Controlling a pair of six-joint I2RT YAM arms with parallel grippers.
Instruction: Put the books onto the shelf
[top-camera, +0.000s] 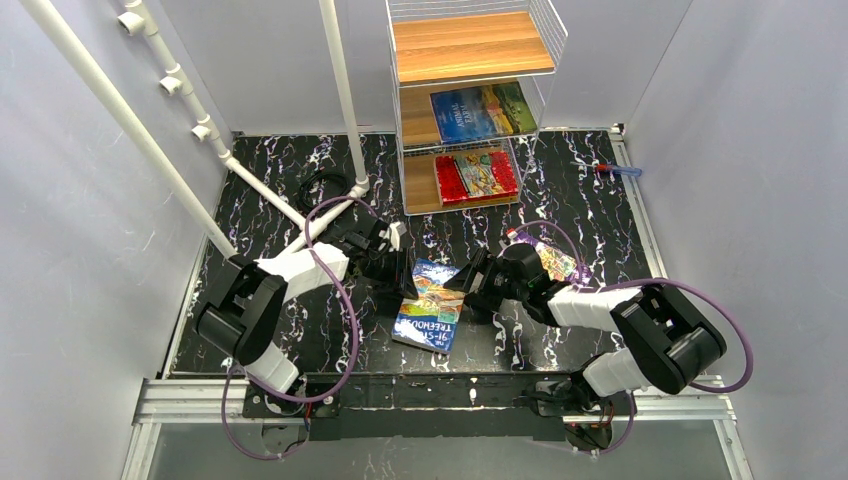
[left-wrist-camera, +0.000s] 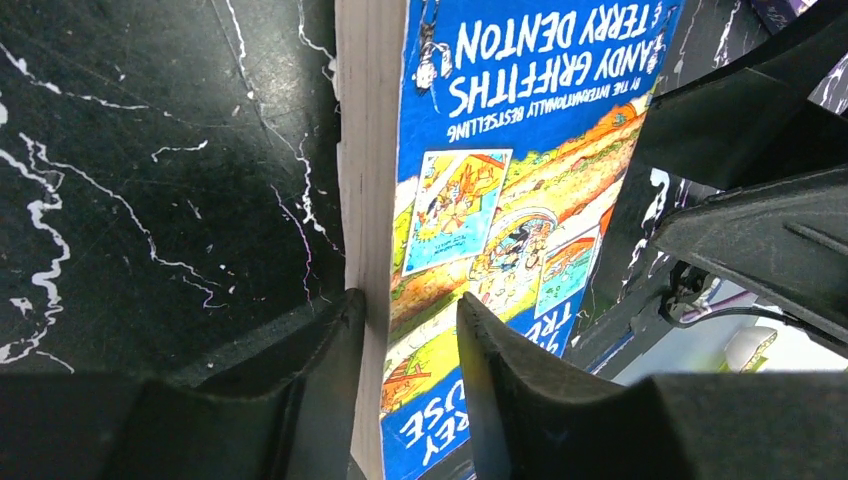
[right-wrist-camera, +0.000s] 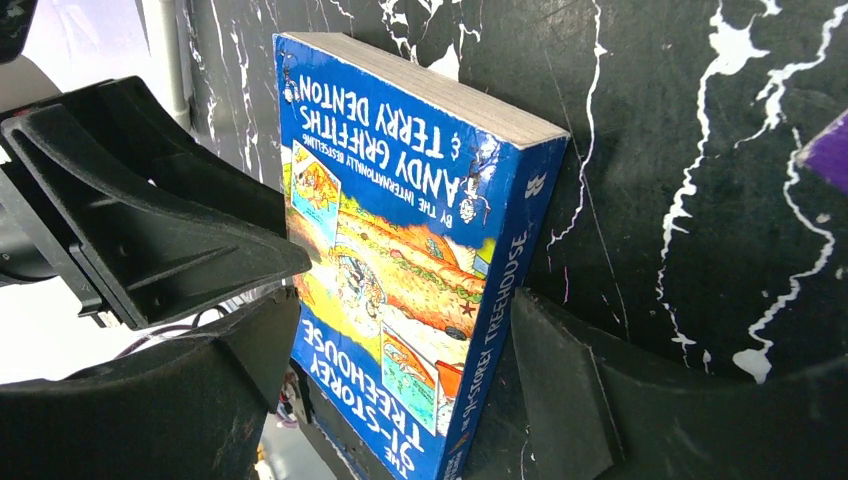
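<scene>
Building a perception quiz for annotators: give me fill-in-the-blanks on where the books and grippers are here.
1. The shelf holds ___ books.
2. The red book lies on its ___ board.
3. The left gripper and the right gripper both straddle the paperback, whose cover is mainly ___.
4. The purple book lies on the table, partly under the ___ arm.
Missing words: two; bottom; blue; right.

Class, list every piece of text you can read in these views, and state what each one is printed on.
"BY THE INTERNATIONALLY BESTSELLING ANDY GRIFFITHS & TERRY DENTON": blue book, cover.
"91-STOREY TREEHOUSE": same cover and spine.
"ANIMAL EARTH": landscape book on the shelf, barely legible.
Red book and purple book: lettering too small to read.
</scene>
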